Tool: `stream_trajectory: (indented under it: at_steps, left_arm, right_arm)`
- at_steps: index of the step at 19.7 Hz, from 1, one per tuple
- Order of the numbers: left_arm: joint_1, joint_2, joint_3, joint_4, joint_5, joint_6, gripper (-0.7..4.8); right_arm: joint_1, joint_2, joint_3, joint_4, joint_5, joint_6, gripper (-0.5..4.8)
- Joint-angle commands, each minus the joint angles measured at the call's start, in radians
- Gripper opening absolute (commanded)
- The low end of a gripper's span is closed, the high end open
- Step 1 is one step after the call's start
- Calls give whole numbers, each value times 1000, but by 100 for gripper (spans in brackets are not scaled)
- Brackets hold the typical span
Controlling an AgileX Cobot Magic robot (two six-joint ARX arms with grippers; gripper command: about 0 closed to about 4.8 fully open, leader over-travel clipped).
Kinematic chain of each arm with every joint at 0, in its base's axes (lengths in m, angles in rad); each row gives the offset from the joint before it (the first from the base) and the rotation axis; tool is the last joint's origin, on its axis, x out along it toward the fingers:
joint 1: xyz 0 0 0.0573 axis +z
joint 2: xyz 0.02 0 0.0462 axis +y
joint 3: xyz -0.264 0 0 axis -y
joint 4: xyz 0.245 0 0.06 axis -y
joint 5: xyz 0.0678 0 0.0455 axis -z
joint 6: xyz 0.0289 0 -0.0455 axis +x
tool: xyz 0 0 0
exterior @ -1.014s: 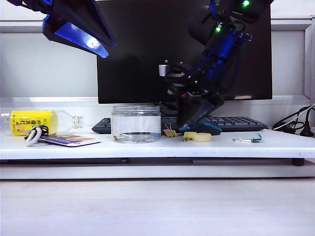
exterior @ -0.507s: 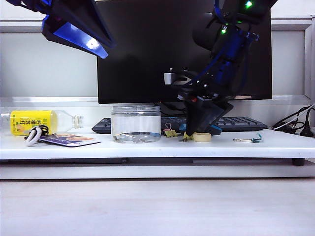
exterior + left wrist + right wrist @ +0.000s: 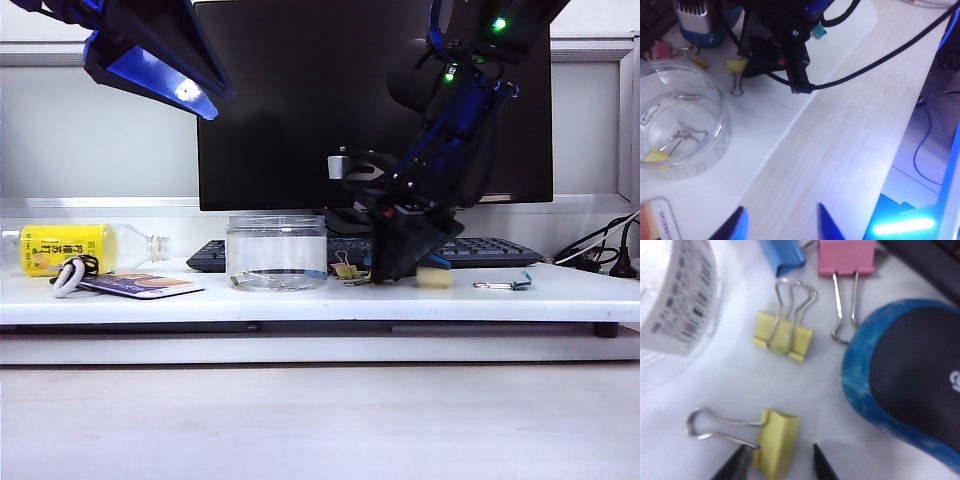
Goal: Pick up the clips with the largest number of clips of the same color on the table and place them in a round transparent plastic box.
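Right gripper [image 3: 777,460] is down at the tabletop [image 3: 300,298], jaws apart and straddling a pale-yellow clip [image 3: 775,442] without pinching it. A second yellow clip [image 3: 783,335] lies just beyond, near the round transparent plastic box [image 3: 276,251], with a pink clip [image 3: 846,257] and a blue clip [image 3: 785,255] further on and the mouse [image 3: 912,375] alongside. Left gripper [image 3: 779,224] hangs high over the table's front edge, jaws apart, holding nothing. The box already has a yellow clip [image 3: 657,156] inside. A teal clip [image 3: 518,284] sits well apart to the right.
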Motion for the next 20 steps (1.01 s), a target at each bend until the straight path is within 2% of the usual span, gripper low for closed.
stream_trajectory:
  at_steps: [1, 5, 7, 16, 20]
  left_arm:
    - [-1, -2, 3, 7, 5, 2, 188]
    - [-1, -2, 3, 7, 5, 2, 188]
    - [-1, -3, 3, 6, 5, 2, 188]
    - [-1, -3, 3, 6, 6, 2, 188]
    - [-1, -3, 3, 7, 5, 2, 188]
  right_arm:
    - [2, 11, -5, -18, 10, -4, 111]
    - [2, 11, -5, -16, 10, -3, 21]
    - [2, 11, -5, -16, 10, -3, 8]
    - [1, -81, 71, -27, 13, -3, 8]
    - [1, -124, 82, -61, -29, 0, 13]
